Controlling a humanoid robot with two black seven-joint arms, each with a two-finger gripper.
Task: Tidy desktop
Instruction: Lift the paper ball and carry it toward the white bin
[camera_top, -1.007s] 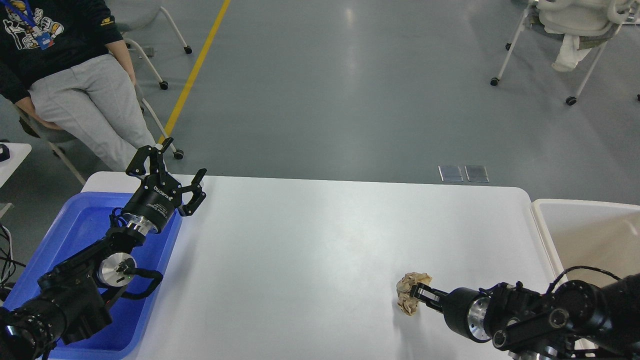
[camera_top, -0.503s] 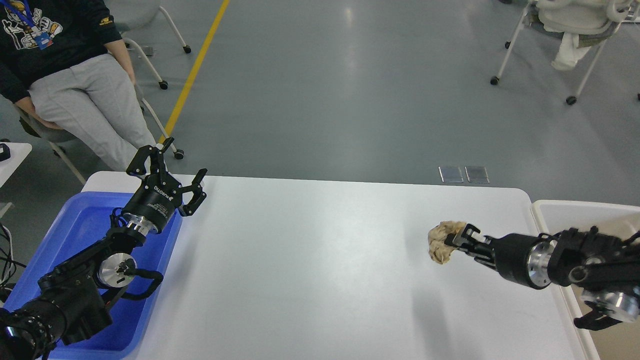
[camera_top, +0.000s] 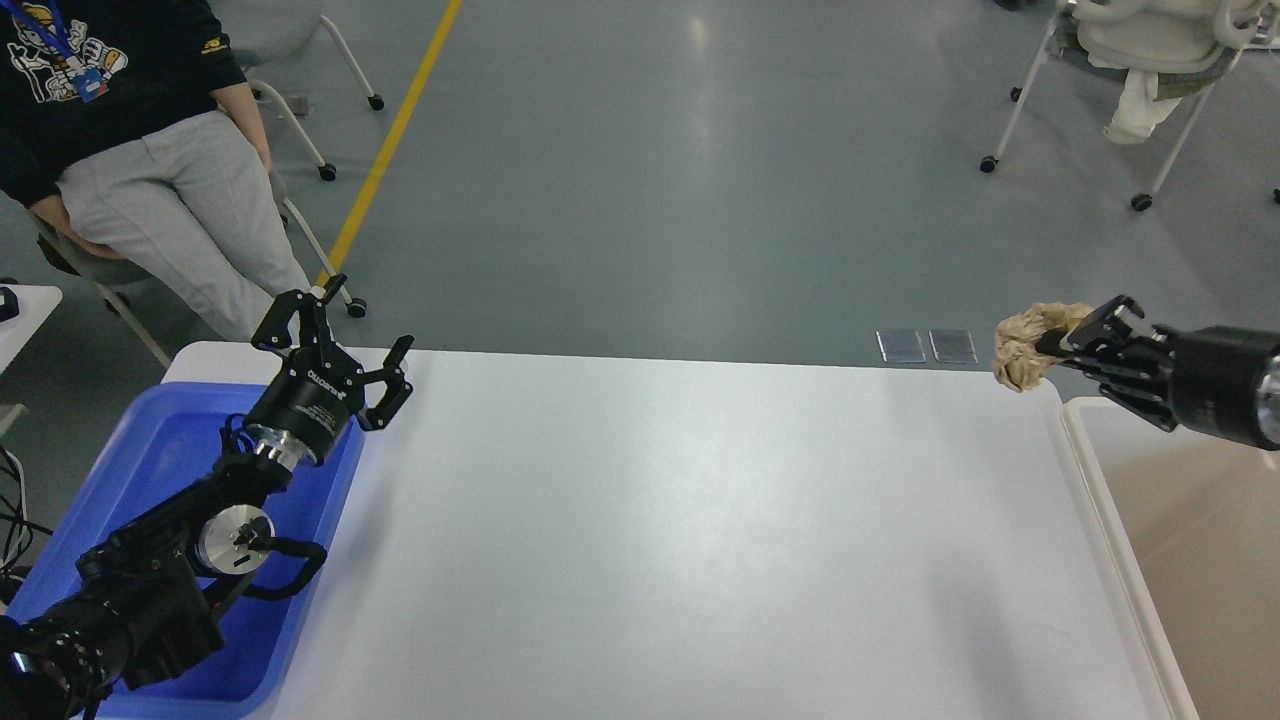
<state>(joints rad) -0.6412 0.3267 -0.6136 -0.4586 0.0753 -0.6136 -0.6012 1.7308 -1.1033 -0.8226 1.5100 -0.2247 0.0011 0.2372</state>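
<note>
The table (camera_top: 680, 540), the white top being tidied, spreads between the two hands and lies bare from the left hand's side right across to the space below the right hand. Beside the right hand, just under and to its right, stands the cream bin (camera_top: 1180, 520), set against the table's end; I judge it sits there as the place for rubbish, so a carried scrap needs only a short swing off the table. Under the left arm lies the blue tray (camera_top: 160, 450), at the other end, probably meant for things worth keeping.

The left hand (camera_top: 345, 355) hovers over the tray's far corner with its fingers spread wide and nothing between them, parked clear of the work. The right hand (camera_top: 1075, 335) is closed on the crumpled paper ball (camera_top: 1025, 345), pinching it at one side so the wad hangs off the fingertips, just left of the hand and above the table's far right corner, held high so that it clears the bin's rim.

A second ago that hand was low over the near part of the table with the ball at the surface; half a second ago it had lifted partway; now it is higher and farther back, near the bin. The left hand has not shifted
</note>
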